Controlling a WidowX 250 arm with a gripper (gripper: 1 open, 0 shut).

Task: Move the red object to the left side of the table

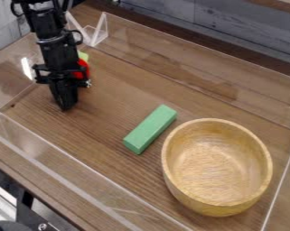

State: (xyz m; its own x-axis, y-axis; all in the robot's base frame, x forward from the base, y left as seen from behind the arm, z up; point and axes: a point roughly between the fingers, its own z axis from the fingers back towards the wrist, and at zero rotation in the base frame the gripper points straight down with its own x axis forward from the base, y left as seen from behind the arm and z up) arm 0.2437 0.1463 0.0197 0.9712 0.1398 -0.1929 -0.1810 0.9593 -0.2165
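Observation:
The red object [83,69] is a small round red toy fruit at the far left of the brown wood-grain table [172,81], mostly hidden behind my black gripper [66,97]. Only a sliver of its red shows to the right of the gripper body. My gripper points down with its tips close to the tabletop, and its fingers look shut. Whether the fingers hold the fruit or only stand in front of it, I cannot tell.
A green rectangular block [150,128] lies near the middle of the table. A wooden bowl [217,165] stands at the front right. Low clear acrylic walls [98,32] edge the tabletop, with one close behind the gripper.

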